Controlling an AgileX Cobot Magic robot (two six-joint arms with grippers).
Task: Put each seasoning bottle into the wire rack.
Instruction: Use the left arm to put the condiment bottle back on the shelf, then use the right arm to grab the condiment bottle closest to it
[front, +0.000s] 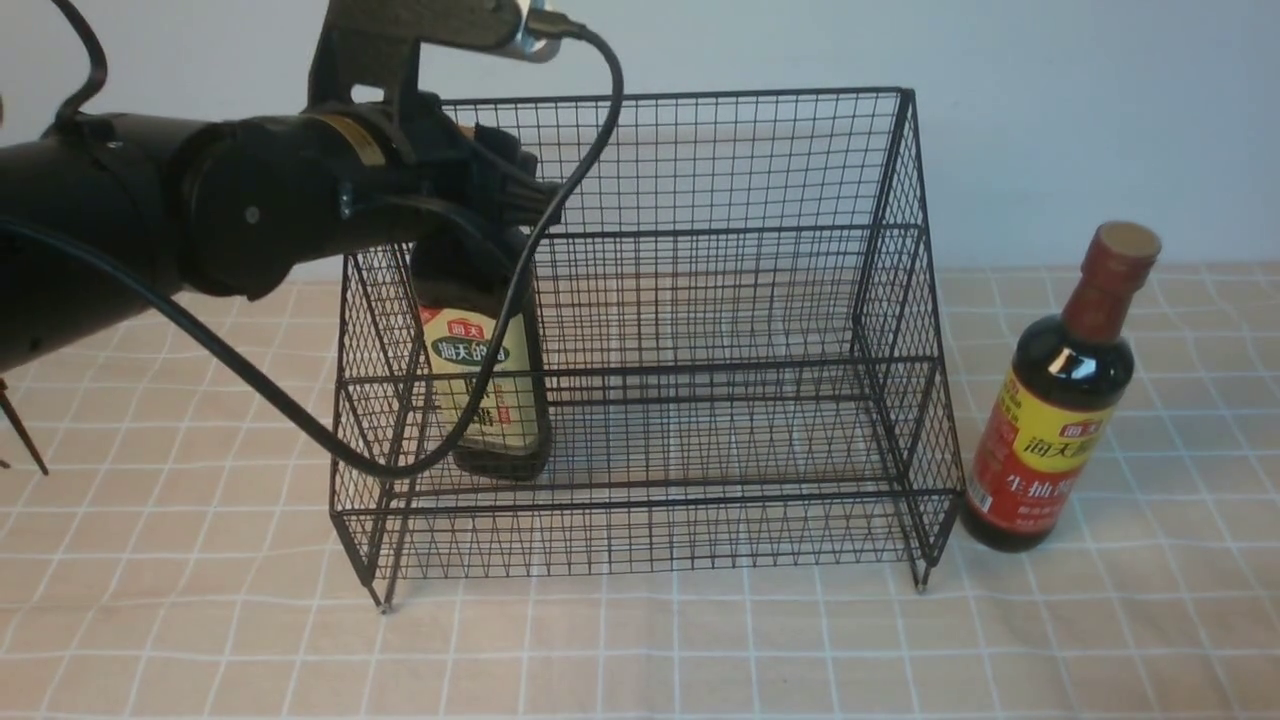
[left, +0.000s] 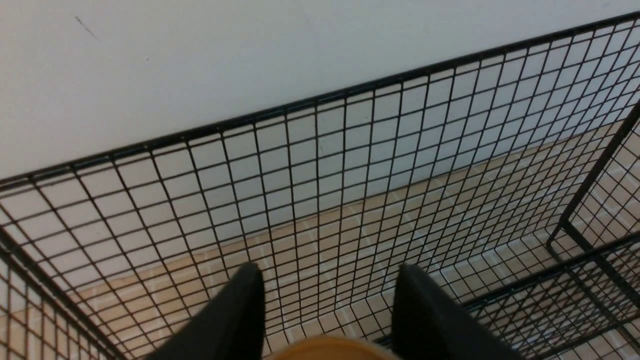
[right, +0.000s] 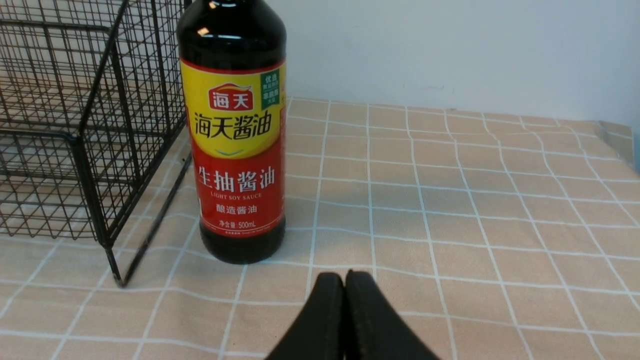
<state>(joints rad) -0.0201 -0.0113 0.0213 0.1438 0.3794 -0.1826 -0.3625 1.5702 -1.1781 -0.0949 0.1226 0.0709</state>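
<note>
The left pincer (left: 328, 280) reaches in over the rack (front: 680, 96) from its left end and pinches the gold-cap bottle (front: 487, 385) at the top. The cap sits between the two fingers (left: 235, 320), which are held apart by it. The bottle hangs directly below the pincer, inside the rack at its left end, a little tilted, with its base down by the lower tier's mesh. I cannot tell whether the base rests on the mesh. Beyond the fingers is the rack's tall back, with the wall (left: 200, 60) behind it. The right pincer (right: 345, 280) is low over the cloth (right: 475, 200), its tips pressed together and holding nothing. Just ahead of it the red-cap bottle (front: 1060, 410) stands upright on the cloth, outside the rack and just beside its right end.
</note>
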